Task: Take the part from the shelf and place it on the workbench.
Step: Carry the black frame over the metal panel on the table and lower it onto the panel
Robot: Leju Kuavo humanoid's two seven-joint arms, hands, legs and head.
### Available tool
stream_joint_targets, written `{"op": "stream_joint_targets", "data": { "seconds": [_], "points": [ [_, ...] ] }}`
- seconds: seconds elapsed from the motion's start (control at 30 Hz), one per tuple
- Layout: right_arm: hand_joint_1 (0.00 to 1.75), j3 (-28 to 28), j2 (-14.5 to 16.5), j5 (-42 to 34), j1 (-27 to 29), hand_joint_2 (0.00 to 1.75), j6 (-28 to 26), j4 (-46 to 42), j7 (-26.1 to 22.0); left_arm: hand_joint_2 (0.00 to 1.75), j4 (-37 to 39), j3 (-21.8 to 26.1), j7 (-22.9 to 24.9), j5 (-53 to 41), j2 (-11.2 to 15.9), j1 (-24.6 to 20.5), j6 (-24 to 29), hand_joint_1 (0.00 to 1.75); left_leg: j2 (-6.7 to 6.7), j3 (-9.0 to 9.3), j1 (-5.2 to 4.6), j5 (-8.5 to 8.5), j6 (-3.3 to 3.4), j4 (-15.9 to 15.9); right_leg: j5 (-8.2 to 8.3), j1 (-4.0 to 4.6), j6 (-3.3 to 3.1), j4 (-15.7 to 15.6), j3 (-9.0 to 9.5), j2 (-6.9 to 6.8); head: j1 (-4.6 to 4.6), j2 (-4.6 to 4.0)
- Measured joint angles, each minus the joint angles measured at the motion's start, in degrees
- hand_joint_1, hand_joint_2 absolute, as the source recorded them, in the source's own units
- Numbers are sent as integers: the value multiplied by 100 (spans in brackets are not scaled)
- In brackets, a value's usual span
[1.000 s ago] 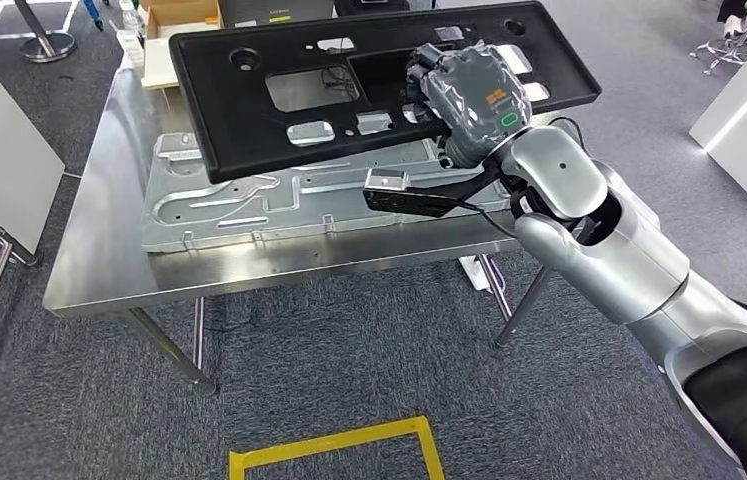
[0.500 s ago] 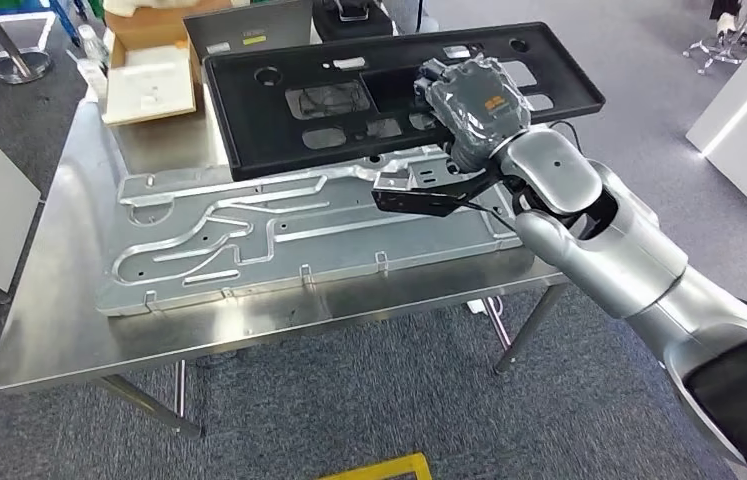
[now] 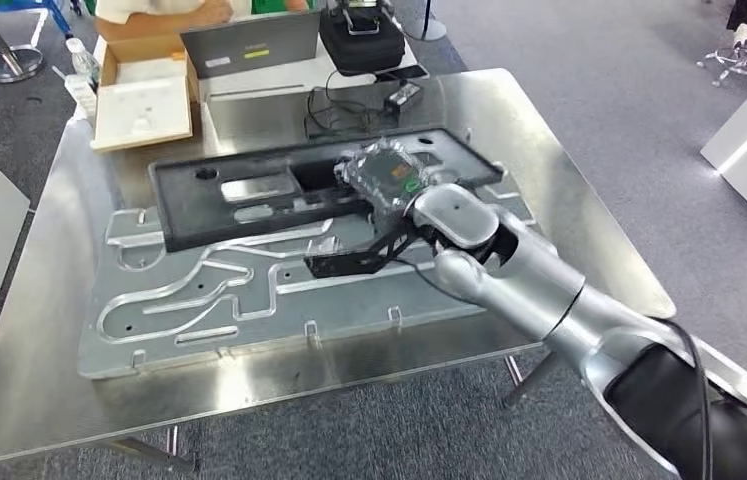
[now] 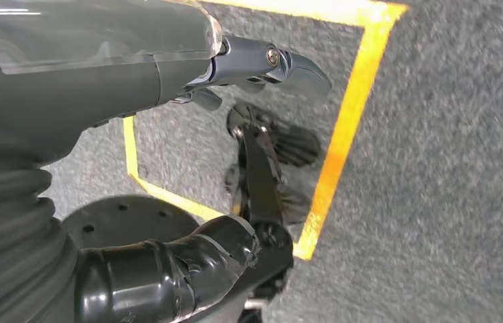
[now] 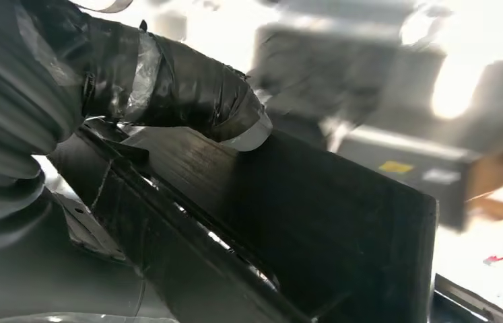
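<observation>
Lowered since half a second earlier, the black part (image 3: pixel 249 190) had come down from its raised, tilted pose to sit low over the workbench (image 3: pixel 589 250), and the camera had also shifted, so more of the bench's far end showed. Nearest, the silver right arm reached in from the lower right. Its right hand (image 3: pixel 386 175) gripped the part at its near long edge; the right wrist view showed a taped thumb pressed on the part's black face (image 5: pixel 316 222). Under the part lay a stamped metal panel (image 3: pixel 199 300); contact between them could not be judged. Beyond stood a cardboard box (image 3: pixel 144 95), a laptop (image 3: pixel 249 45) and a black case (image 3: pixel 361 45). The left hand (image 4: pixel 100 60) hung over grey carpet, fingers extended, holding nothing.
</observation>
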Motion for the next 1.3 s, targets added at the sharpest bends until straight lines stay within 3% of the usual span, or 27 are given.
{"op": "stream_joint_targets", "data": {
  "seconds": [0.03, 0.3, 0.43, 0.67, 1.0, 1.13, 1.23, 1.3],
  "points": [
    [175, 33, 82, -44, 64, 175, -2, 73, -16, 175, 0, -2, -4, -9, -6, -3, -1, 0, -11, 10, -1, -34, -28, 6, 169, 12, -32, -79, 4, -1, 0, 0],
    [175, 107, 510, -181, 242, 175, -16, 412, -49, 175, 0, -10, -21, -45, -2, -25, -5, 0, 24, 57, -7, -42, -39, -30, 101, 18, -119, -120, 65, 85, -5, 0],
    [175, 156, 732, -314, 381, 175, -33, 717, -108, 175, 0, -20, -66, -20, -2, -48, -77, 0, 47, 142, 8, -131, -100, -152, 75, 38, -150, -113, 74, 87, -4, 0],
    [175, 310, 1070, -468, 595, 175, -65, 1377, -241, 175, 0, -32, -87, 56, -2, -47, -135, 0, 49, 190, 15, -145, -135, -167, 68, 49, -162, -109, 122, 79, -4, 0],
    [175, 415, 1186, -468, 600, 175, -84, 1648, -244, 175, 0, -42, -87, 57, -2, -46, -142, 0, 49, 207, 12, -152, -143, -140, 69, 48, -162, -109, 155, 79, -4, 0],
    [0, 418, 1203, -471, 602, 0, -85, 1703, -243, 175, 0, -43, -87, 76, -2, -45, -174, 0, 49, 205, 12, -155, -140, -131, 69, 48, -162, -109, 158, 79, -3, 0],
    [0, 427, 1247, -485, 613, 0, -82, 1805, -243, 175, 0, -43, -58, 123, -2, -47, -234, 0, 50, 206, 12, -158, -140, -127, 70, 47, -161, -109, 160, 79, -4, 0],
    [0, 441, 1283, -499, 616, 0, -82, 1924, -243, 87, 0, -43, -1, 156, -2, -47, -252, 0, 50, 207, 11, -159, -141, -126, 70, 47, -161, -110, 162, 79, -4, 0]
  ]
}}
